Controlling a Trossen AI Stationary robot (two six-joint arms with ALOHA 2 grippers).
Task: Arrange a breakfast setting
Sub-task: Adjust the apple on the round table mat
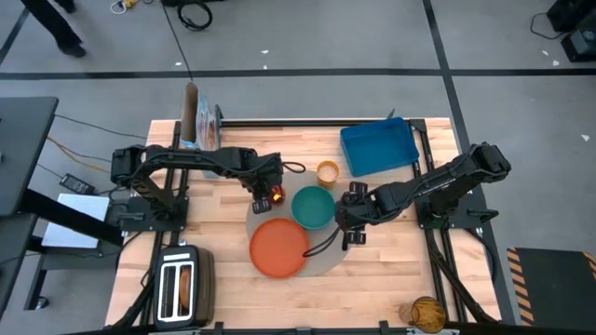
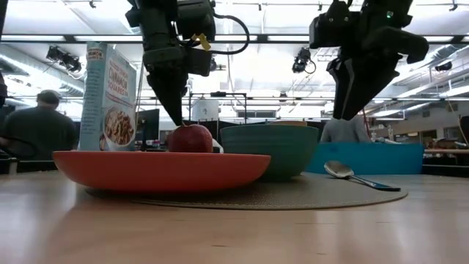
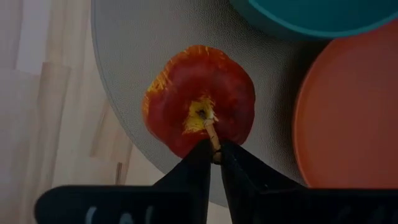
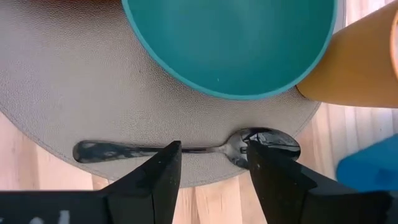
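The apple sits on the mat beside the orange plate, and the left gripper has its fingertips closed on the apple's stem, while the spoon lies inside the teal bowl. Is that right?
Not quite: the spoon is not in the bowl. The right wrist view shows it lying on the mat beside the bowl, under the open right gripper. The rest holds: the apple sits on the mat beside the plate, and the left gripper pinches its stem.

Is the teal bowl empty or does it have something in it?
Empty: the right wrist view looks straight into the teal bowl and shows only its bare inside.

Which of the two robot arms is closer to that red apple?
The left. Its gripper sits right at the apple, fingers around the stem. The right gripper hangs over the spoon, beyond the teal bowl.
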